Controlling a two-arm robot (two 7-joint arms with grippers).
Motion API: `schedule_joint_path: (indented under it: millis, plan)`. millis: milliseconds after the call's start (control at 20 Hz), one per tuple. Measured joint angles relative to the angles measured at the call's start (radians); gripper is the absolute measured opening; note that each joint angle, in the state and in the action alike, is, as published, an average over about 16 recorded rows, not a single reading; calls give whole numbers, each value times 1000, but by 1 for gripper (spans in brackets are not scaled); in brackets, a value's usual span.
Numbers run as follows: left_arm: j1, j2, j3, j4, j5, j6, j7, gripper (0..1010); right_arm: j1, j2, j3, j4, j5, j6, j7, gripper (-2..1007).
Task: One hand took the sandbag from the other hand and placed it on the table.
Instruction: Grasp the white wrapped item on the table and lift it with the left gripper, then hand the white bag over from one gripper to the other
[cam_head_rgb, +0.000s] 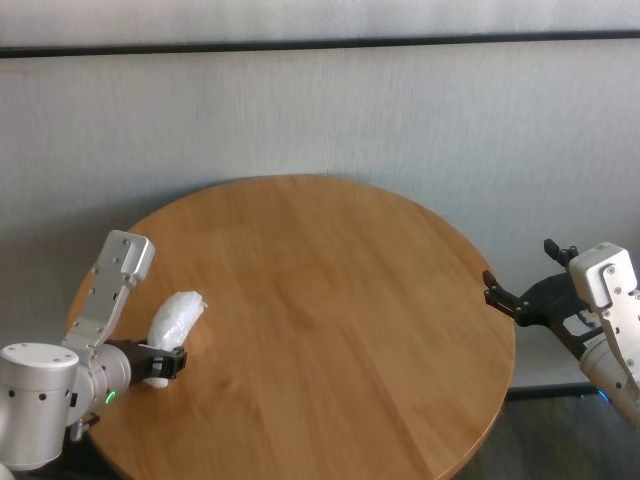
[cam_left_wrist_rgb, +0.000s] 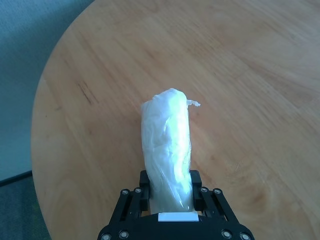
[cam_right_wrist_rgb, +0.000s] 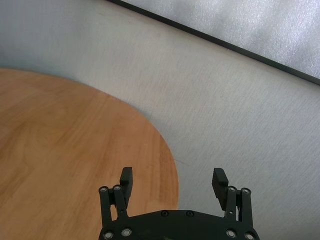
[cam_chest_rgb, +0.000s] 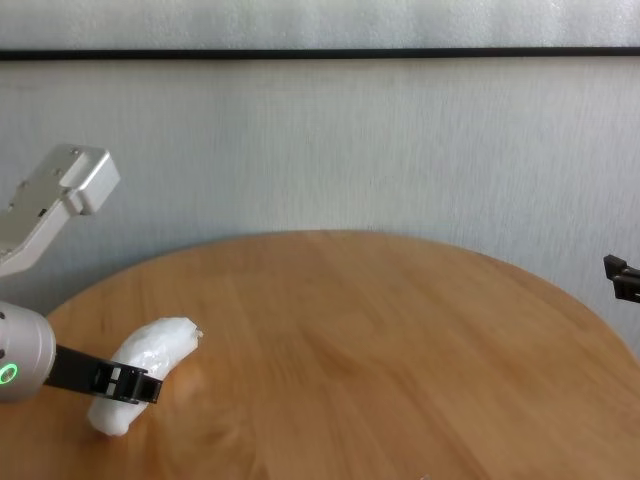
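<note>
Between my left fingers (cam_left_wrist_rgb: 196, 192) the sandbag (cam_left_wrist_rgb: 167, 152) sits clamped at its near end, over the left part of the bench (cam_head_rgb: 330, 300). Its long axis runs straight out from my left gripper (cam_left_wrist_rgb: 171, 195), the free end lying on the bench and pointing away toward the bench's middle. My right gripper (cam_right_wrist_rgb: 172, 181) hangs off the bench's right edge, fingers wide apart.

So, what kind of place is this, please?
Probably a plain test room, not a home: one round wooden table before a bare grey wall, with only a white sandbag on it, gripped by the left gripper.
</note>
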Motion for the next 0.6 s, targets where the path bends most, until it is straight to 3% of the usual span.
schedule_joint_path:
  millis: [600]
  plan:
    - [0, 0, 0, 0, 0, 0, 0, 444, 0, 0, 0, 0, 0, 0, 0, 1000]
